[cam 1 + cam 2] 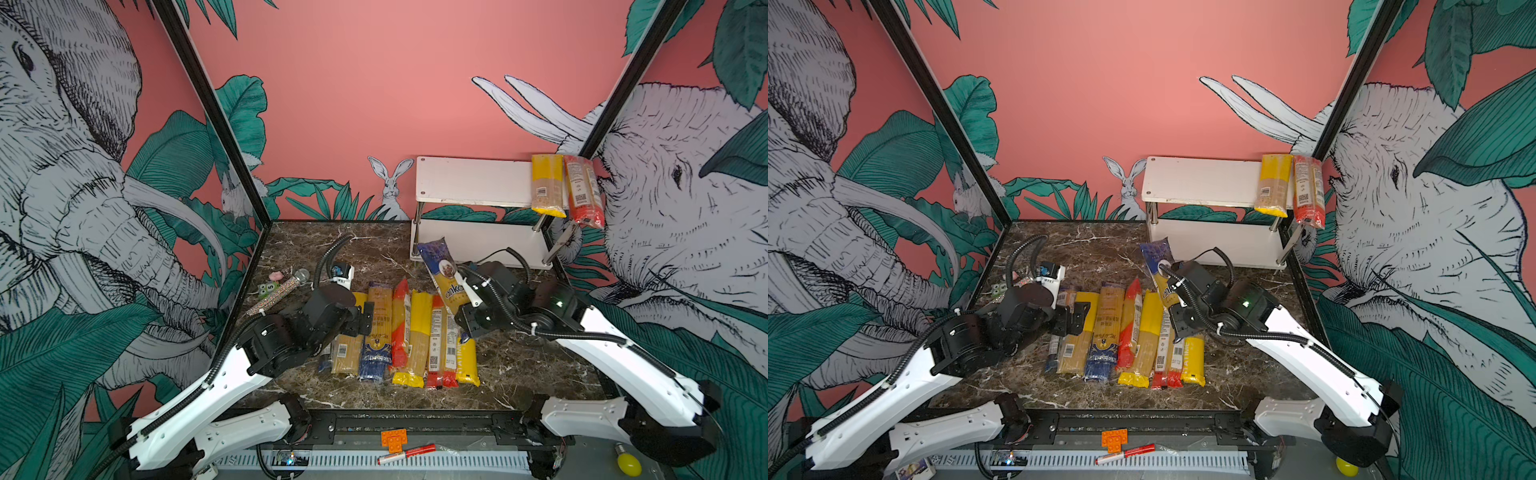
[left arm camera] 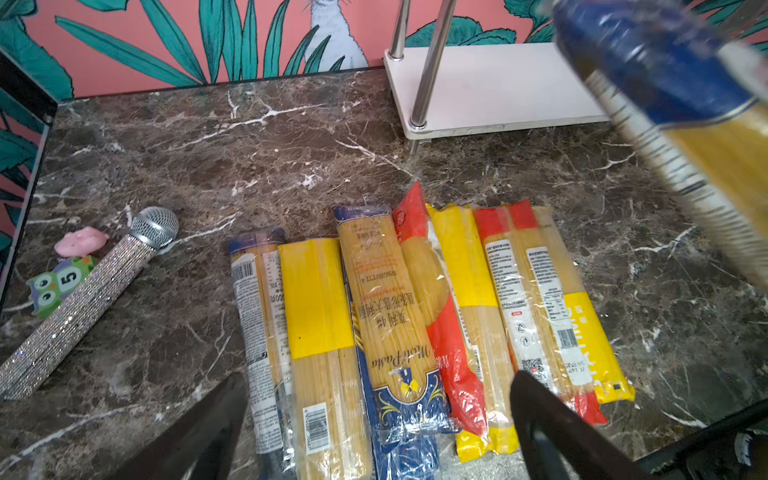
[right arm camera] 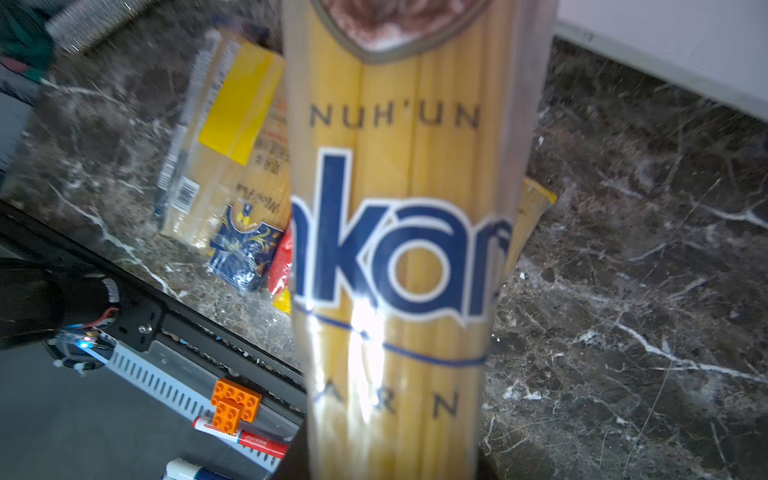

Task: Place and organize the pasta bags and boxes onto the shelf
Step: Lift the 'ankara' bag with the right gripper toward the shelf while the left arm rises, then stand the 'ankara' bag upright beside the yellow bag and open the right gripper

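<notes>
Progress, both top views: two packs lie on the shelf top board, at its right end; the right gripper is clamped on a blue-and-yellow pack raised before the shelf. Left wrist view: the left gripper, jaws wide apart, hovers over the row of packs before the shelf, unplaced. Right wrist view: the blue-and-yellow pack fills the middle of the frame.

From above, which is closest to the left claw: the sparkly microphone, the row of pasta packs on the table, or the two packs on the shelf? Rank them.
1. Row of pasta packs: just beneath the left claw.
2. Sparkly microphone: on the table to its left.
3. Two packs: far back right, atop the shelf.
</notes>
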`<state>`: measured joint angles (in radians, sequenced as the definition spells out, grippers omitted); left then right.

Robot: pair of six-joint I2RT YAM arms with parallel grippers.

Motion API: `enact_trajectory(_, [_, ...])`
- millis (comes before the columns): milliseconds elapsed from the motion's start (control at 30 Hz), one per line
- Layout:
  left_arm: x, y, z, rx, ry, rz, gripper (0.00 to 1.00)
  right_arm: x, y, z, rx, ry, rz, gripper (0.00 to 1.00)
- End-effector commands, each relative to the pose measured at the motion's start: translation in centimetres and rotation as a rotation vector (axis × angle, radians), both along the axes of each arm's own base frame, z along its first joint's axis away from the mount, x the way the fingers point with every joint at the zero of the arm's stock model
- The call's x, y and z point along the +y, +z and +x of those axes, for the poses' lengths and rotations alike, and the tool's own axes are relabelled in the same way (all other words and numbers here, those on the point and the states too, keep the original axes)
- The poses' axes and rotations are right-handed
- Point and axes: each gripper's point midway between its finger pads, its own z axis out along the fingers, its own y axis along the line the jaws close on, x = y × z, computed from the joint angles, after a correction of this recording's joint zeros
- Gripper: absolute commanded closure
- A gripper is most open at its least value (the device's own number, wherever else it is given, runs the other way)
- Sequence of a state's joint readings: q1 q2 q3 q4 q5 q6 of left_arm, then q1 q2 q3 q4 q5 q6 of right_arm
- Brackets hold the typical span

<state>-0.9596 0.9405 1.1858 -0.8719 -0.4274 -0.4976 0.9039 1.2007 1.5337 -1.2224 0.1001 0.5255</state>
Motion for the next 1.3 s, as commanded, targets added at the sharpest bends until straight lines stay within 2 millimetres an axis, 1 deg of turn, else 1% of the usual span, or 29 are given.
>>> enact_trajectory(0, [-1.9,3.0,1.2,-0.071,-0.048,-0.008,0.01,-1.7,7.3,1.7,-0.226,-0.054,0.07,1.0])
enact_trajectory(67, [-2.8,4.3,2.0,-0.095,-0.06,0.013,0.01,-2.6,9.8,2.5,-0.295,-0.089,0.056,1.0])
enact_trajectory(167, [-4.4,6.2,3.3,-0.133,-0.087,0.05,0.01,-3.3,12.5,4.3,-0.379,-0.135,0.021,1.0])
enact_trajectory(267, [-6.2,8.0,4.7,-0.15,-0.131,0.06,0.01,-3.5,14.1,6.9,-0.418,-0.185,-0.003,1.0])
enact_trajectory(333, [-7.3,9.0,5.9,-0.145,-0.152,0.042,0.01,-3.8,15.0,9.0,-0.441,-0.231,-0.009,1.0])
enact_trajectory(467, [-8.7,10.6,8.3,-0.147,-0.191,-0.006,0.01,-4.6,16.6,13.1,-0.486,-0.327,-0.027,1.0])
enact_trajectory(500, [-9.0,11.1,8.7,-0.158,-0.205,-0.014,0.01,-5.1,17.2,14.1,-0.504,-0.36,-0.028,1.0])
enact_trajectory(533, [-9.3,11.5,9.2,-0.167,-0.222,-0.013,0.01,-5.1,17.0,15.7,-0.503,-0.384,-0.036,1.0])
enact_trajectory(600, [-9.9,12.2,9.8,-0.185,-0.252,-0.01,0.01,-5.6,17.6,17.8,-0.525,-0.434,-0.03,1.0])
enact_trajectory(733, [-10.5,13.2,10.6,-0.234,-0.301,-0.007,0.01,-7.1,19.0,21.6,-0.59,-0.524,-0.016,1.0])
enact_trajectory(833, [-10.5,13.2,11.3,-0.236,-0.309,-0.018,0.01,-8.5,19.4,23.9,-0.616,-0.578,0.011,1.0])
enact_trajectory(933, [-10.2,13.1,11.7,-0.216,-0.317,-0.037,0.01,-10.3,19.1,25.6,-0.609,-0.628,0.034,1.0])
enact_trajectory(1067, [-10.1,12.5,11.9,-0.228,-0.323,-0.018,0.01,-11.9,18.1,27.3,-0.592,-0.647,0.034,1.0])
enact_trajectory(1100, [-9.1,12.3,12.9,-0.222,-0.292,-0.016,0.01,-12.3,17.9,27.7,-0.589,-0.651,0.033,1.0])
enact_trajectory(1267, [-8.9,11.8,14.0,-0.205,-0.286,-0.023,0.01,-13.8,17.0,29.1,-0.572,-0.669,0.031,1.0])
